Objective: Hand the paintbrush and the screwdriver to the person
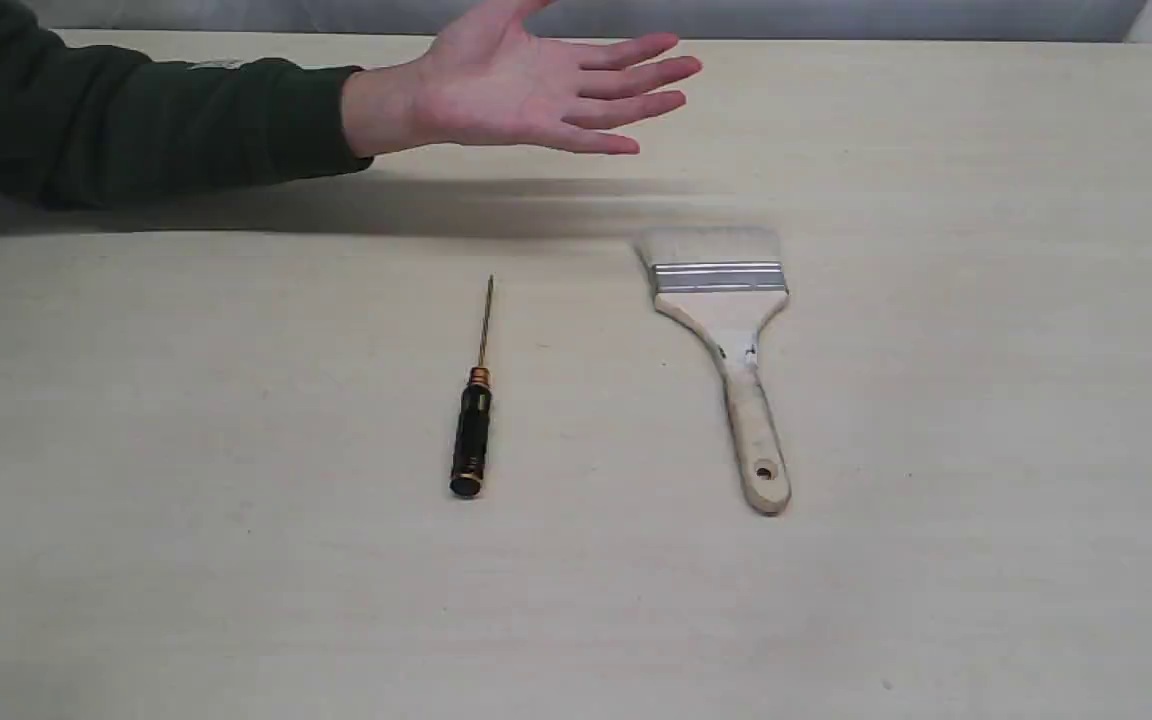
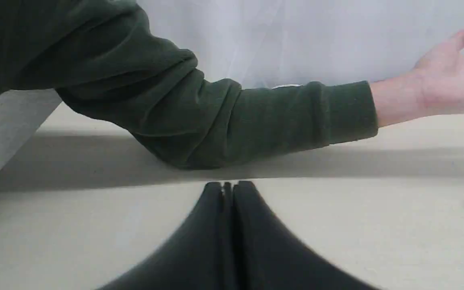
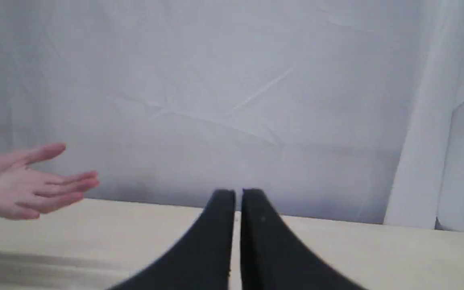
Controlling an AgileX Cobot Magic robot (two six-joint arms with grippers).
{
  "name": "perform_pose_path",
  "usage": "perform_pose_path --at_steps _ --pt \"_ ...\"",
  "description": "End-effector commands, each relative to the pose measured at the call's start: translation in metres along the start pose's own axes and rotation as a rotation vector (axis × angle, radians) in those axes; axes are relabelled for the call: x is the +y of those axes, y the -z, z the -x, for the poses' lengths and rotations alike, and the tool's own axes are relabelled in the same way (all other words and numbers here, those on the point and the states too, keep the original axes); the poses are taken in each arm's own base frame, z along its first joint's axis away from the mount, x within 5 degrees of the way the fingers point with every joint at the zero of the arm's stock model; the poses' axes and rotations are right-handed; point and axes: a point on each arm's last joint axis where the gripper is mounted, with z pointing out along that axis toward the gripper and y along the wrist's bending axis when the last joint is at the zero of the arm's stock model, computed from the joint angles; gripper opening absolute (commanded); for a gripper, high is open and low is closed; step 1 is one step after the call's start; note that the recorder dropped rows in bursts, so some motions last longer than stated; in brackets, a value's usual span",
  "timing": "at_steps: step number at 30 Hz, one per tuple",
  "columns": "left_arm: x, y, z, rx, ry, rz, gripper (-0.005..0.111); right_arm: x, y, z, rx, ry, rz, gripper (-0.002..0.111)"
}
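Support: table (image 1: 986, 420), pale beige top, matte, faint dark specks. 2 items lie flat on it. Item 1: paintbrush (image 1: 731, 330), bristles twd far edge, handle w/ hole twd near edge, slightly skewed. Item 2: screwdriver (image 1: 473, 420), to the paintbrush's left in ext. view, well apart, approx parallel; thin shaft twd far edge, black handle near. Butt ends approx level. Broad shadow band (image 1: 436, 210) just beyond paintbrush bristles.

No readable text, label or number anywhere.

Exterior: high, looking down across desk (image 1: 936, 560) toward backdrop (image 1: 836, 15); both wrist views low, near desk, facing backdrop; all three share hand (image 1: 526, 90)
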Motion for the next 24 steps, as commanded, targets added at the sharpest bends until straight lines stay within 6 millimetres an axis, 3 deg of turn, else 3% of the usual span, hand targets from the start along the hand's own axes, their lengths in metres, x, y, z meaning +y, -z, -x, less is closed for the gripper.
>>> perform_pose_path --at_steps 1,9,24 --pt "-0.0005 0.0 0.0004 -0.011 0.002 -0.008 0.0 -0.0006 0.0009 0.0072 -0.09 -0.058 -0.006 0.004" --pt "-0.0005 0.0 0.0004 -0.011 0.002 -0.008 0.0 -0.0033 0.0012 0.0096 -0.121 -0.284 -0.022 0.004" --pt "-0.0005 0.0 0.0003 -0.01 0.004 -0.008 0.0 -0.0023 0.0011 0.0108 -0.093 -0.41 -0.009 0.004"
